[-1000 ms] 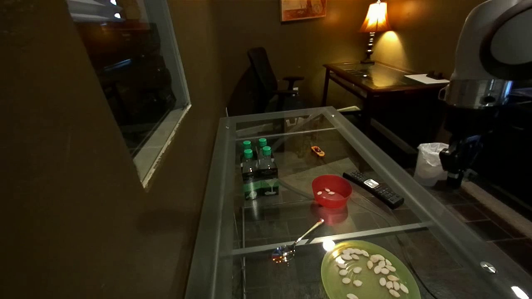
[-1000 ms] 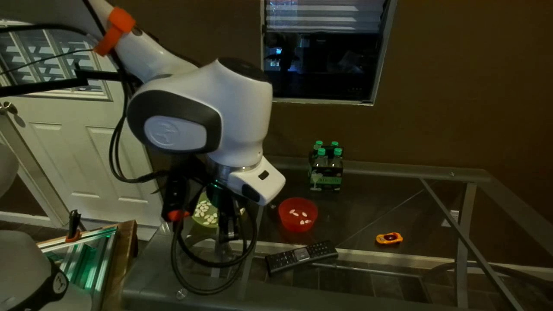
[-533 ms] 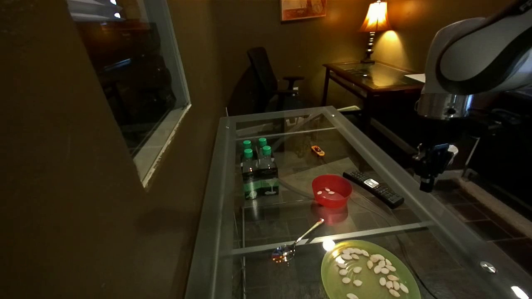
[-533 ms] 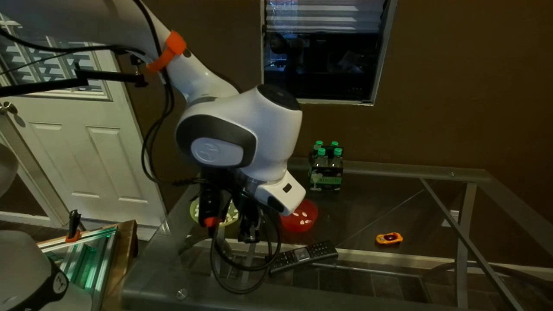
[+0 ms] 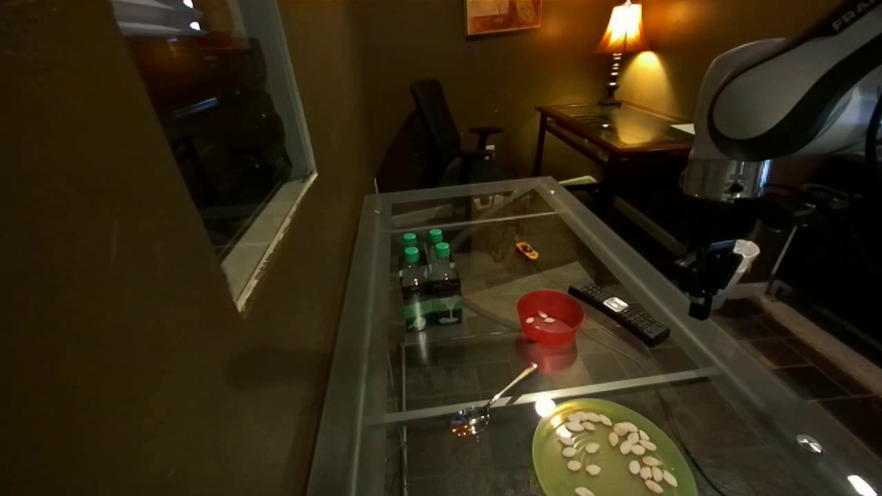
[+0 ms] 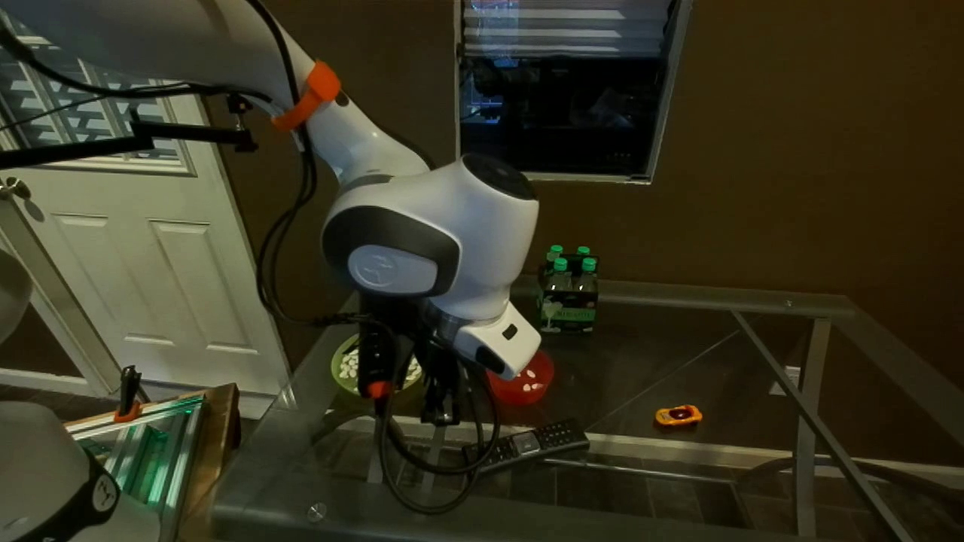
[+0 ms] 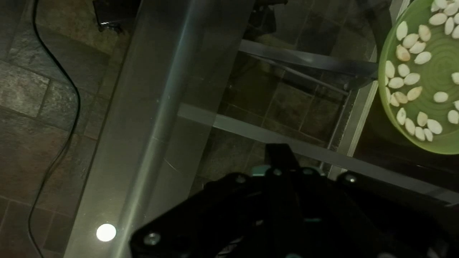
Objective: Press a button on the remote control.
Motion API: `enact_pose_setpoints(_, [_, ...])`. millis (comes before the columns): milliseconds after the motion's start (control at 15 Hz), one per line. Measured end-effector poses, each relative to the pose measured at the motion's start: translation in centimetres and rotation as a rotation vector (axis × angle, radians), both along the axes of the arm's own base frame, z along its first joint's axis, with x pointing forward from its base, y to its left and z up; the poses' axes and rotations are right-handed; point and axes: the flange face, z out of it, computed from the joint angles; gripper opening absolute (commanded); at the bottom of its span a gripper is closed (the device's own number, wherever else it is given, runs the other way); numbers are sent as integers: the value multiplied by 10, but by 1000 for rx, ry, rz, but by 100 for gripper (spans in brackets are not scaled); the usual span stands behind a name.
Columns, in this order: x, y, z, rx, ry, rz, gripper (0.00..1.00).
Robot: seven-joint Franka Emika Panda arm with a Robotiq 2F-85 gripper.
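The remote control (image 5: 619, 313) is a slim black bar with a silver patch in its middle. It lies flat on the glass table near the long edge, beside the red bowl, and also shows in an exterior view (image 6: 527, 446), where a cable loop crosses its left end. It is out of the wrist view. My gripper (image 5: 699, 313) points down above the table's edge area, apart from the remote. In an exterior view it (image 6: 440, 418) hangs left of the remote. In the wrist view my gripper (image 7: 281, 148) has its dark fingers together with nothing visible between them.
A red bowl (image 5: 550, 318) with seeds stands next to the remote. A green plate (image 5: 599, 475) of seeds, a spoon (image 5: 495, 399), a bottle carrier (image 5: 431, 296) and a small orange toy car (image 5: 527, 250) are on the glass table (image 5: 475, 358). A wall runs along one side.
The arm and gripper have moved in over the table, closer to the remote; most motion came in the earlier half second, slower since. The remote and other objects have not moved.
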Motion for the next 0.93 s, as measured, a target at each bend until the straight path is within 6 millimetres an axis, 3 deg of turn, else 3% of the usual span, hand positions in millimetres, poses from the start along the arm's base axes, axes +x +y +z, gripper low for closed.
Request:
enact_pose_setpoints(467, [14,-12,-3,-3,-1,-19,0])
enact_pose_setpoints(933, [35,-17,-37,4,60,-28,0])
